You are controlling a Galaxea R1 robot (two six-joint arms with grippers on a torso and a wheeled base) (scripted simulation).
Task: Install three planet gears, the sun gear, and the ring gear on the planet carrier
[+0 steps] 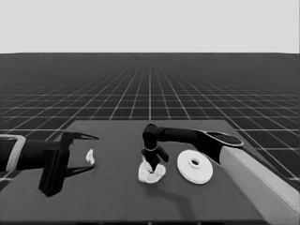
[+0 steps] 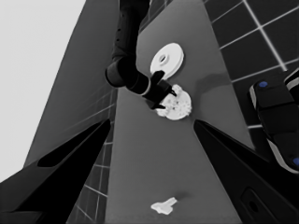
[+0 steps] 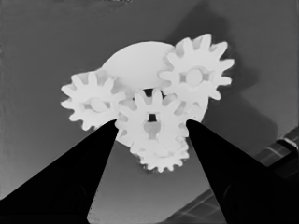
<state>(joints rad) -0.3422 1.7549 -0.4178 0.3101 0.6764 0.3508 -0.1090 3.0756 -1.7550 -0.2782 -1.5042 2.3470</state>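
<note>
1. While four gears (image 3: pixel 152 123) sit on the smaller round part (image 3: pixel 135 60) mid-table, the right gripper (image 3: pixel 152 128) brackets the centre gear, fingers apart.
2. The larger round part (image 1: pixel 195 166) lies beside it, toward the right edge.
3. The left gripper (image 1: pixel 89 152) waits open over the left end, near a thin white piece (image 1: pixel 90 156).

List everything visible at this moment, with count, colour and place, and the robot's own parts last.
Table: one, dark, under everything.
Smaller round part: one, white, mid-table, under the gears.
Small toothed gears: four, white, meshed together on the smaller round part.
Larger round part: one, white, to the right of the gear cluster in the head view, apart from it.
Thin white piece: one, white, at the table's left end.
Right gripper: one, black, fingers either side of the centre gear.
Left gripper: one, black, waiting over the table's left end, fingers spread.
</note>
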